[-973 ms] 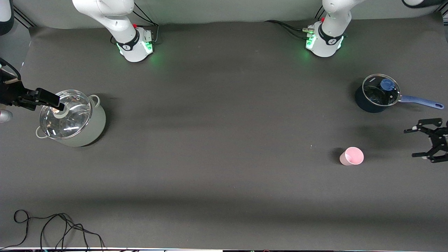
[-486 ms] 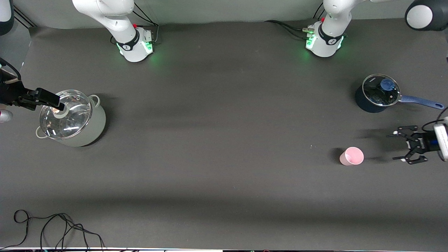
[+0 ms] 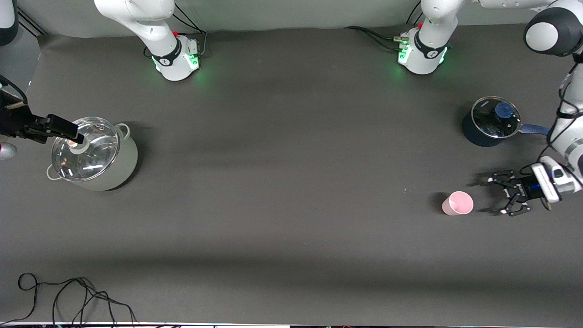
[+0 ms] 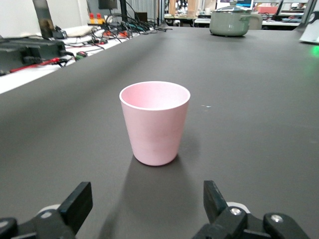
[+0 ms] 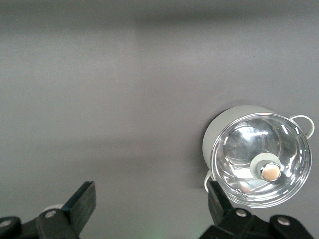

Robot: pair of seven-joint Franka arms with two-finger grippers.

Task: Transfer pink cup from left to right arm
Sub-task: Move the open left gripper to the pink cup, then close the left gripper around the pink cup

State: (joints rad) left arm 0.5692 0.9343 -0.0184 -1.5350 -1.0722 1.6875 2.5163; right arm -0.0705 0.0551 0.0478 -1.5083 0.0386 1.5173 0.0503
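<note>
The pink cup (image 3: 457, 203) stands upright on the table (image 3: 291, 191) toward the left arm's end; it looks light, stiff and smooth, best squeezed around its sides; the left gripper (image 3: 500, 193) sits just beside it, claw spread wide; the right gripper (image 3: 68, 131) waits over the big pot (image 3: 93, 154), fingers spread.

Both arms were glossy white, jointed, on round bases ringed in black and glowing green, with black cables trailing from them. The left arm (image 3: 567, 132) had a dark grey joint cap with a pale disc; just above its claw sat a white wrist block with a blue patch. The left gripper (image 3: 497, 195) was a chunky black open-frame claw with linked fingers. The right gripper (image 3: 75, 134) was black and slim-fingered.
</note>
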